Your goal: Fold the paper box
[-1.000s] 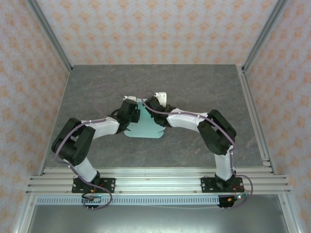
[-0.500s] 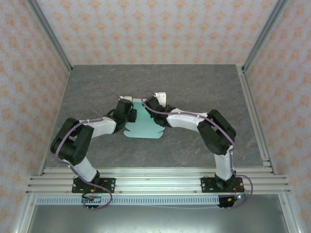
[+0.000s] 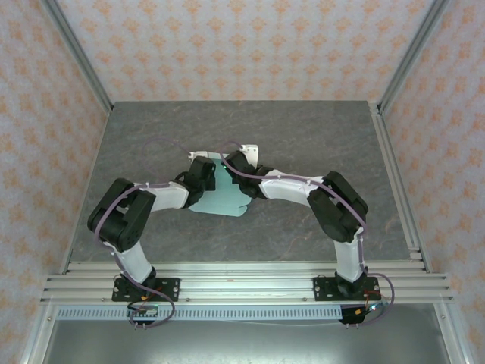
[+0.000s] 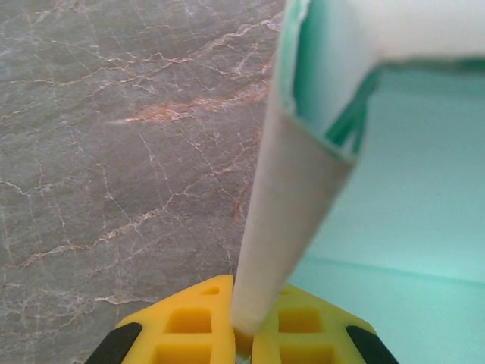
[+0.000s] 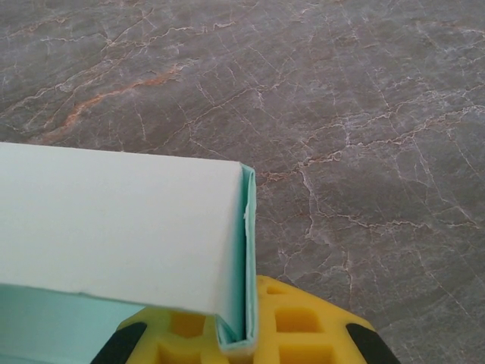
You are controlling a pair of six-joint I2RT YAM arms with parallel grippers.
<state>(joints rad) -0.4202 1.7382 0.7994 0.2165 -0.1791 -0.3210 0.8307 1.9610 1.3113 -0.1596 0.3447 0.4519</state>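
- Grey marble-patterned table [image 3: 318, 136] sits inside walls of peach floral wallpaper [image 3: 227, 45], with an aluminium rail [image 3: 242, 277] along the 6 o'clock edge where both arm bases are bolted.
- The paper box [image 3: 220, 199], pale mint-green card, lies near the middle of the table, a little toward 9 o'clock. Its rounded tabs show along its 6 o'clock edge in the top view.
- The left gripper [image 3: 206, 165] meets the card at its 11 o'clock corner. In the left wrist view the yellow pads [image 4: 189, 334] of this gripper [image 4: 244, 334] are pressed together on a raised side flap of the paper box [image 4: 295, 197], which stands up from the flat panel at 3 o'clock.
- The right gripper [image 3: 239, 161] meets the card at its 1 o'clock corner. In the right wrist view that gripper [image 5: 235, 341] is clamped on a folded edge of the paper box [image 5: 114, 220], and a pale wall of card runs off toward 9 o'clock.
- Both arms bend inward, so the two grippers sit near each other at the card's far edge.
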